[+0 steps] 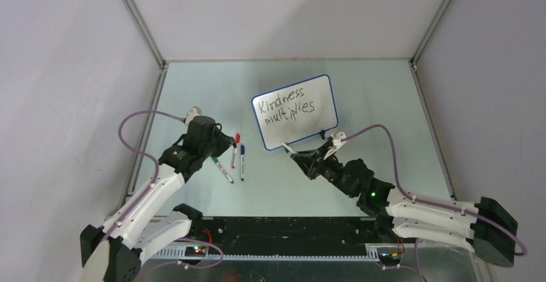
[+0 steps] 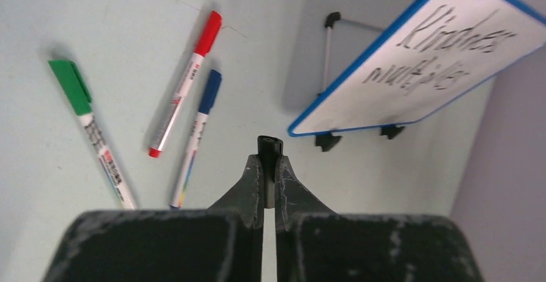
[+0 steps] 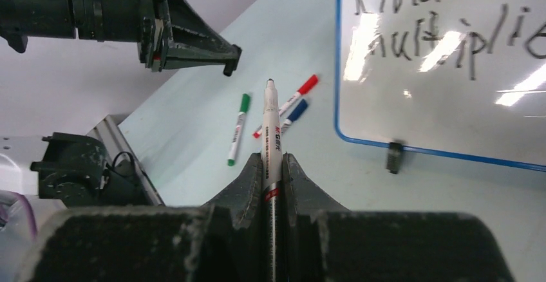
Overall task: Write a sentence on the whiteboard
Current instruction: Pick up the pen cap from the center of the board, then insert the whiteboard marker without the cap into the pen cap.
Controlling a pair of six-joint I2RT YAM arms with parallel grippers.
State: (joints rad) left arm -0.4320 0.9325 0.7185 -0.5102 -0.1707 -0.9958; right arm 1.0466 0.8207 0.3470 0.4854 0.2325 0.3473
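Jaws of the left gripper (image 2: 267,166) are clenched on a small black plastic cap (image 2: 270,145), which pokes out past their tips above the pale blue-green counter (image 1: 193,95). Just beside that gripper three white-barrelled pens lie near one another: a green-capped marker (image 2: 96,137), a red-capped marker (image 2: 185,84) and a blue-capped marker (image 2: 195,137) (the red and blue ones run almost parallel). Further right, near the counter's middle, the small blue-rimmed whiteboard (image 1: 295,111) stands tilted back on its black feet. The sentence (image 1: 286,107), thin black handwriting in two lines on the board's face, reads "Kindness multiplies". Near the board's lower edge, the right gripper (image 3: 273,166) has its jaws grasping a white uncapped marker (image 3: 271,124), dark tip pointing away from the wrist.
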